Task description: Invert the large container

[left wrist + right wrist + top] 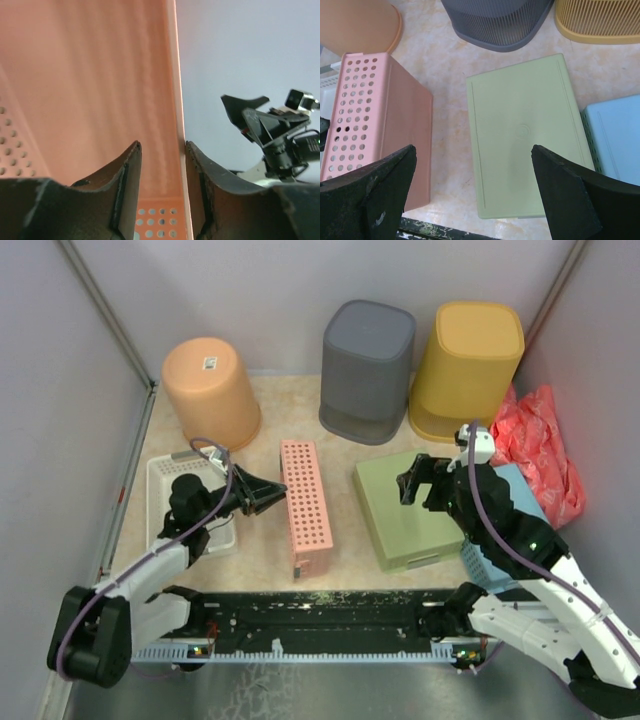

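1. Grip matters most here. Our left gripper (272,498) comes at the pink crate (305,505) from its 9 o'clock side. The jaws are narrow and straddle one thin wall, one finger inside and one outside. A sliver of gap shows on the inner side, so we judge the wall not yet pinched.
2. The crate lies on its long side mid-table (300,410), perforated face up, mouth toward 9 o'clock and solid base toward 3. We reckon the turn about half done.
3. To do it well, we should close firmly on that wall. Then we draw it toward 9 o'clock and down, letting the lower edge act as the pivot so the mouth lands flat.
4. We need to watch the white basket (165,475) just beside the crate at 9 o'clock, since the rim could catch on it.
5. Our right gripper (415,480) hangs wide open above the green box (405,510), at the crate's 3 o'clock. It touches nothing and is best kept out of the way.
6. We count:
   - one pink crate
   - one white basket
   - three upturned bins toward 12 o'clock: orange (210,390), grey (367,370) and yellow (468,365)
   - two flat boxes, the green one and a blue one (615,135)
   - one red bag (545,445)
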`<state>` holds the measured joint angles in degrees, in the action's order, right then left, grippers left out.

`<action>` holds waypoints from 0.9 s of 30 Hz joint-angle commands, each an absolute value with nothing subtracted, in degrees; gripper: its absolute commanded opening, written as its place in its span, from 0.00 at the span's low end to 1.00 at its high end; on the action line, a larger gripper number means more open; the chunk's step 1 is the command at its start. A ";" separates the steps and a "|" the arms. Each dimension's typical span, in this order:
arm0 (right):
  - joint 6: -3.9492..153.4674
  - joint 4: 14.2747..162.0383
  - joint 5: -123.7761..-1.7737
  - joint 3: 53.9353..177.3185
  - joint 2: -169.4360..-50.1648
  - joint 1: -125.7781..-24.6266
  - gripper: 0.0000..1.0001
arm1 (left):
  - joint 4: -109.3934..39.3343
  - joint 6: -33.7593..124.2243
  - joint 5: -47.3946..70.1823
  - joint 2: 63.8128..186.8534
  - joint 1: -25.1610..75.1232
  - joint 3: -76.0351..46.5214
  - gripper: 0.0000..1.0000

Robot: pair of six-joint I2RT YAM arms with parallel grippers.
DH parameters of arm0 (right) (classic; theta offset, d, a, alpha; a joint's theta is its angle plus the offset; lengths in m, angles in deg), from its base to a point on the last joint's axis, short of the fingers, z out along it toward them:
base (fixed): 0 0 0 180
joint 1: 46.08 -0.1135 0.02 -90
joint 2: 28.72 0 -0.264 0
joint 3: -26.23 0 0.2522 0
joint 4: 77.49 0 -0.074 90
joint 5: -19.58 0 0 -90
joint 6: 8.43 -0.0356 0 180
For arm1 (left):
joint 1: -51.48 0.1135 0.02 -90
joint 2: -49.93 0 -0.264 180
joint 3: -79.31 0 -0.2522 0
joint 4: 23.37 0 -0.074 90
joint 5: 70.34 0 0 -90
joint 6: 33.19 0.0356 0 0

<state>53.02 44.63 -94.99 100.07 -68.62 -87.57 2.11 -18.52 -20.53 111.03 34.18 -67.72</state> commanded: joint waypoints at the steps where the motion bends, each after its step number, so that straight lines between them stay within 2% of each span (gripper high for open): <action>1: 53.76 46.72 -95.26 100.70 -69.33 -87.56 0.98 | -22.79 -3.61 -19.46 104.37 38.66 -64.19 0.46; 7: 52.84 48.77 -92.70 98.91 -69.52 -87.55 0.98 | -32.28 3.26 -19.50 102.18 40.58 -61.38 0.47; 16: 46.96 62.19 -73.06 91.57 -77.58 -89.22 0.94 | -48.20 14.21 -11.67 101.86 40.59 -51.42 0.50; 20: 46.72 65.79 -75.05 91.41 -83.34 -96.61 0.94 | -52.36 16.22 -9.09 101.44 40.67 -50.45 0.50; 27: 46.18 70.67 -72.22 92.95 -91.62 -99.42 0.94 | -63.33 18.25 -0.79 99.88 40.76 -49.37 0.48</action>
<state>46.96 63.98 -73.90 90.89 -89.47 -98.22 -50.32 13.83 -9.99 100.41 40.10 -49.78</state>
